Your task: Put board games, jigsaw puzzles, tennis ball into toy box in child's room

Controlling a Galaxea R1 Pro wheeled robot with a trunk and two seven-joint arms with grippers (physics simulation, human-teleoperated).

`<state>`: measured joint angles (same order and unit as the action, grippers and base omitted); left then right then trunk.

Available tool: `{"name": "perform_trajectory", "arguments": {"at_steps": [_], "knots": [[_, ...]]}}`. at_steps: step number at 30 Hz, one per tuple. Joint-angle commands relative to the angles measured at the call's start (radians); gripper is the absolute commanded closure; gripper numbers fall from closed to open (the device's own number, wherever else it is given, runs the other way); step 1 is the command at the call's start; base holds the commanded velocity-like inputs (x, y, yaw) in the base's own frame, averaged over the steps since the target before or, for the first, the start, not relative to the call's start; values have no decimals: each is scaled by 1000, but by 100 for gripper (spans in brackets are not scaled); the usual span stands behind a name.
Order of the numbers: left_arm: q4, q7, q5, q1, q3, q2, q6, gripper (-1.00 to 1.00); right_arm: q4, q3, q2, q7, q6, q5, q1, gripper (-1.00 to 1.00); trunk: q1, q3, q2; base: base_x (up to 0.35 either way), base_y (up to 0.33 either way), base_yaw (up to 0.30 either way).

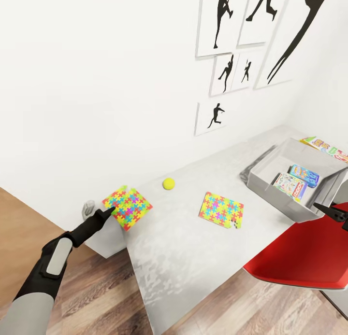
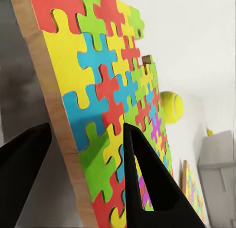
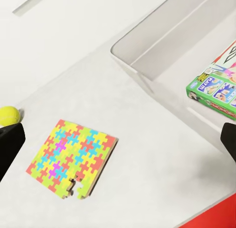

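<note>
Bright yellow, pink, blue and green mark the near puzzle [image 1: 127,207], a flat sheet lying at the left end of the table [image 1: 183,248], partly over its edge. The left tool [image 1: 108,210] has its tip at the sheet's near left edge, and the left wrist view shows the sheet's wooden edge [image 2: 59,119] standing between the two dark fingers [image 2: 147,183], which are spread to either side of it; whether they already press on it I cannot tell, so I judge the tool open and straddling the edge rather than gripping. The sheet is roughly square, so no long axis matters; what matters is that it lies straight ahead of this tool and that the box [image 1: 295,180] sits well apart at the table's right end. The left arm is plainly the nearer one for this puzzle. The ball [image 1: 168,183] rests on the table beyond the sheet, and the second puzzle [image 1: 222,209] lies between ball and box, with a piece gap at one corner. Two games [image 1: 297,179] already lie inside the box, and a third [image 1: 326,148] lies just behind it. The right tool [image 1: 338,213] hovers over a red chair [image 1: 304,258] near the box; its fingertips show at the sides of its wrist view, wide apart, holding nothing.
</note>
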<state>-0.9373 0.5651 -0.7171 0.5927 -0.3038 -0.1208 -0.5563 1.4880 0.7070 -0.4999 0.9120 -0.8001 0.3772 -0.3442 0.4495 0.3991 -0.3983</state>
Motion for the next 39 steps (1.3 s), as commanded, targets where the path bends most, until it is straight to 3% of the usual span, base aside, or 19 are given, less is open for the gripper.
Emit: {"name": "perform_trajectory", "arguments": {"at_steps": [1,16,29,39], "knots": [[-8,1,-4,1,-3,0,-7,100,0,1,0,2,-5,2,-1,-100,1,2,-2,0,0,0],[-43,9,-5,0,-7,0,-10,100,0,10,-1,2,-9,5,-1,-100,1,2,-2,0,0,0],[-124,13,-5,-1,-7,1,-14,100,0,13,0,2,-11,6,-1,-100,1,2,-2,0,0,0],[-208,71,-5,-1,3,11,-17,100,0,14,0,9,-11,8,-1,-100,1,2,-2,0,0,0]]}}
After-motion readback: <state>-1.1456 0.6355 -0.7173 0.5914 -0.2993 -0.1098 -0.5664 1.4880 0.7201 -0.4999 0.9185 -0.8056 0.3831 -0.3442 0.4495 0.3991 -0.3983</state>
